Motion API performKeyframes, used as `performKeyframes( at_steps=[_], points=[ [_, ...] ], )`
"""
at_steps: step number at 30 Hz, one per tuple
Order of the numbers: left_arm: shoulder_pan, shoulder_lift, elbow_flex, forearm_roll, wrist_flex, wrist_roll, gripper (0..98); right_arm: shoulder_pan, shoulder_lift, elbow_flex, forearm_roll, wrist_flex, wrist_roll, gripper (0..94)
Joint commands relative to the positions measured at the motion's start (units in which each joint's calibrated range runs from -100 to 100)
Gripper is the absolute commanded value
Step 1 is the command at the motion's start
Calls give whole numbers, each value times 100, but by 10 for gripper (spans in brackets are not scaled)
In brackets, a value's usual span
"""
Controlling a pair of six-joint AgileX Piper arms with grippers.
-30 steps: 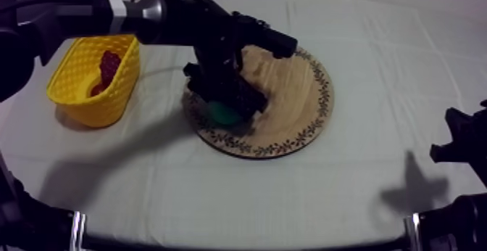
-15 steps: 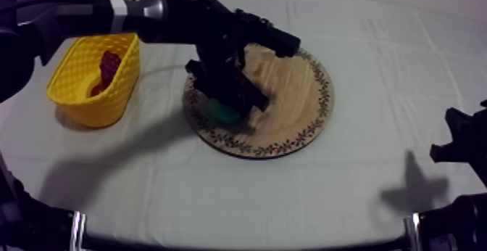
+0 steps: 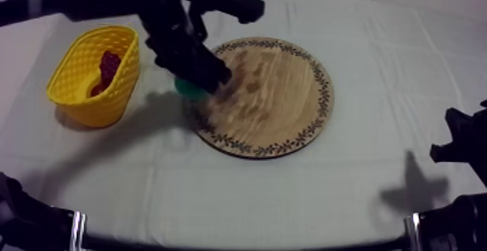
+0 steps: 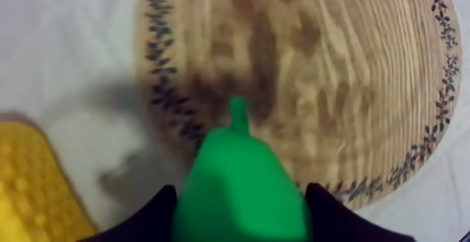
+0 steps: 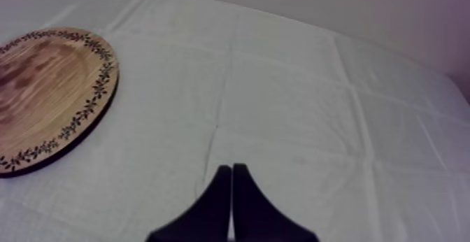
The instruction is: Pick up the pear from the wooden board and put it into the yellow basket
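My left gripper (image 3: 194, 80) is shut on the green pear (image 3: 188, 88) and holds it in the air above the left rim of the round wooden board (image 3: 279, 101). In the left wrist view the pear (image 4: 241, 189) sits stem-forward between my fingers (image 4: 150, 220), over the board's rim (image 4: 164, 84), with the yellow basket (image 4: 31, 182) close by. The yellow basket (image 3: 76, 87) stands at the table's left and has a dark red fruit (image 3: 107, 69) inside. My right gripper (image 5: 231, 182) is shut on nothing, low at the right side (image 3: 460, 145).
The grey-white cloth (image 3: 290, 188) covers the table. The board (image 5: 49, 91) lies to one side in the right wrist view, with open cloth (image 5: 315, 119) ahead of the right gripper. The table's front edge runs along the bottom of the top view.
The left arm has lifted the pear off the board and carried it up and left toward the basket. The right arm has stayed still.
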Motion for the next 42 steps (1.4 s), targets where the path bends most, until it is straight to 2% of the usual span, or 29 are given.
performKeyframes(
  at_steps=[1, 8, 15, 20, 24, 27, 38, 42],
  points=[
    [-133, -812, 448, -15, 49, -95, 539, -3, 1, 5, -1, 2, -1, 5],
    [-692, -2400, 1615, -166, 141, -428, 575, -3, 1, 5, -1, 2, -1, 5],
    [-1376, -3030, 1722, -376, 87, -525, 581, -3, 1, 5, -1, 2, -1, 5],
    [-1695, -3012, 1646, -538, -211, -372, 573, -3, 1, 5, -1, 2, -1, 5],
    [-1840, -2917, 1836, -781, -795, 74, 567, -1, 1, 5, -1, 2, -3, 5],
    [-1922, -2827, 2048, -882, -1120, 206, 546, 0, 1, 5, -1, 2, 0, 5],
    [-2132, -2471, 2445, -941, -1362, 81, 497, -3, 1, 5, -1, 2, -1, 5],
    [-2198, -2386, 2538, -905, -1397, 52, 491, -3, 1, 5, -1, 2, -2, 5]
  ],
)
